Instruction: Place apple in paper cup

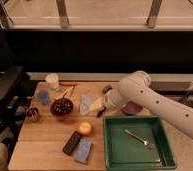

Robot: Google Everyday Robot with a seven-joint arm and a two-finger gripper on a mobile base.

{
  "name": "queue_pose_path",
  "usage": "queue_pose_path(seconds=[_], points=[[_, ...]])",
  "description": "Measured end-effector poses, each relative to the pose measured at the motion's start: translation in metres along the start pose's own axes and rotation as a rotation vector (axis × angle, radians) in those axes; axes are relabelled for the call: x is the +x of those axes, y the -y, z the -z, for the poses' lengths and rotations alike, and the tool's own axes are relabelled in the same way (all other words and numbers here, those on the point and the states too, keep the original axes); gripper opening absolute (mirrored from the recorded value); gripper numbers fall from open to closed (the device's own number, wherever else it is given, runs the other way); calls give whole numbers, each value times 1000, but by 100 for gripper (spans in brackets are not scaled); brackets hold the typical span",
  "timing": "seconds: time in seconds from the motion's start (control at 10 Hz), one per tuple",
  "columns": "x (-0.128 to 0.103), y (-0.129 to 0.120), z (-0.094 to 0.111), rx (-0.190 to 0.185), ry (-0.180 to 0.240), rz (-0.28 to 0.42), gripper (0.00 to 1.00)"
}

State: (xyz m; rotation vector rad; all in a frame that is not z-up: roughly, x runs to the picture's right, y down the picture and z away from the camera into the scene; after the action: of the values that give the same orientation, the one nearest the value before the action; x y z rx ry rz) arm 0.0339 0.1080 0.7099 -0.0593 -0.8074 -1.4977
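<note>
The apple (84, 128) is small and round, yellow-orange with a bright gloss on its skin. It sits upright on the wooden table (42, 135). The paper cup (52, 80) is a short, plain, cream-white cylinder standing open end up near the table's far left corner.

The white arm (155, 102) reaches in from the right. Its thick rounded joint is raised over the far right part of the table, and its forearm slopes down and to the left. The gripper (106, 101) shows as pale, see-through fingers at the end of the arm, low over the middle of the table. It is just beside a pale cloth (88, 104) and just beyond the far left corner of the green tray (135, 120). The arm's bulk covers much of it, so I cannot tell whether it is released or clenched, and nothing can be seen held in it.

The apple lies apart from the gripper, on its near-left side, and nothing touches it. A dark flat object (71, 142) lies just to the near-left of the apple, still farther from the gripper. The cup stands well apart from the gripper, to its far left. A dark red bowl (62, 106) and a light blue cup (43, 96) lie left of the gripper, nearer to it than the paper cup.
</note>
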Motion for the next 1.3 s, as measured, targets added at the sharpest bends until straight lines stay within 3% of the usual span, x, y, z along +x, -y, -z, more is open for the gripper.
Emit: queue_pose_path(seconds=[0.2,0.3,0.5,0.7,0.9,1.1,1.3], points=[[-6,8,-7,47,106,57,78],[-7,11,-8,60,131,73,78],[-7,11,-8,60,131,75,78],[-3,18,-12,38,87,96,78],[3,36,-29,19,66,120,78],[9,48,-52,0,73,141,78],[11,45,-68,-9,101,140,78]])
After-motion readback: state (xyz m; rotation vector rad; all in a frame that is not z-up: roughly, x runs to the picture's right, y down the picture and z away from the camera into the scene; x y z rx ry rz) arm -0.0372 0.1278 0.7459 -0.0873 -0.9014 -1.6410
